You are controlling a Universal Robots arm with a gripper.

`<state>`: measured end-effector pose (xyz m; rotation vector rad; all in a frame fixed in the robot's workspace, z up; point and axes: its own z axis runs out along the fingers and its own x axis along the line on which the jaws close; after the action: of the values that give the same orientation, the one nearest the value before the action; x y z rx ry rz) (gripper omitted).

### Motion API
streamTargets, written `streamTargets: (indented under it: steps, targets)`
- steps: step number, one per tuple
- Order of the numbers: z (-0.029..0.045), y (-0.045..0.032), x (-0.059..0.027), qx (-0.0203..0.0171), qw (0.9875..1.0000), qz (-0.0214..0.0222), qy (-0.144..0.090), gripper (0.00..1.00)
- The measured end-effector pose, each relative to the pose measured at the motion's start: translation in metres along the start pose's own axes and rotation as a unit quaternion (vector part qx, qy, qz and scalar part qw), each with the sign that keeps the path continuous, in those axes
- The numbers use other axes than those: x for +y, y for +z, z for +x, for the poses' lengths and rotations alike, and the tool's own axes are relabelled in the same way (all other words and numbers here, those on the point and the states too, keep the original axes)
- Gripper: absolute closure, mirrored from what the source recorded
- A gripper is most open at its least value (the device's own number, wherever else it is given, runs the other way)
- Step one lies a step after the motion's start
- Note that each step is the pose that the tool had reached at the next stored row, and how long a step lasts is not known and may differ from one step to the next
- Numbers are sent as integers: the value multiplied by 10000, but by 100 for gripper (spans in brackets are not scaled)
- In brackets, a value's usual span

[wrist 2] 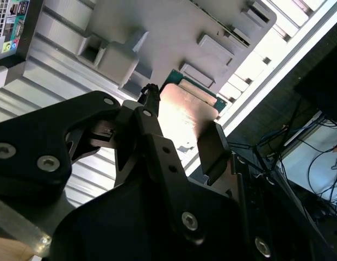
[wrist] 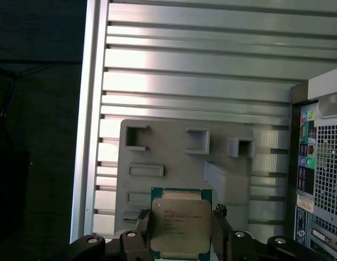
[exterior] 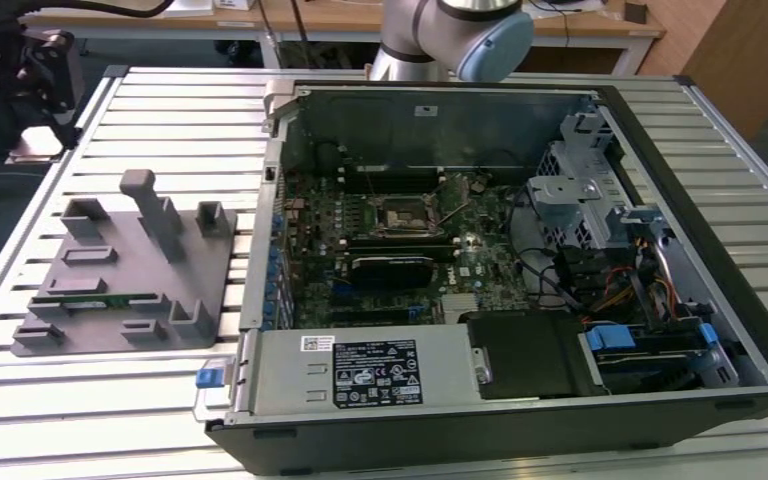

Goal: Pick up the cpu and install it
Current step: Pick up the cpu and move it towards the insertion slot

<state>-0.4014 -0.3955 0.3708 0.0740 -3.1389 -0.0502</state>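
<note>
Aloft, black hand [wrist: 182,216] pinching square silver cpu [wrist: 181,225], matte grey slotted fixture [wrist: 163,149] beyond.

Arm [exterior: 404,45]: smooth silver-grey tube with a rounded pale blue joint cap [exterior: 494,45]. Gripper [wrist 2: 182,122], in both wrist views: matte black, flat angular linkage plates, round silver screw heads [wrist 2: 190,220] at pivots, blocky black fingers [wrist 2: 214,149].

Fixture [exterior: 128,285] on the table [exterior: 171,110], at the exterior view's left of the case [exterior: 491,442]; cpu [wrist 2: 185,111] between the fingers [wrist 2: 214,151].
</note>
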Motion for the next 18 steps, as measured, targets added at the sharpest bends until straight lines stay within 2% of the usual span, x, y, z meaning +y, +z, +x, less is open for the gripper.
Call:
streamTargets:
  steps: [18]
  targets:
    - [-388,-1,-18,0,10000,0,0,47]
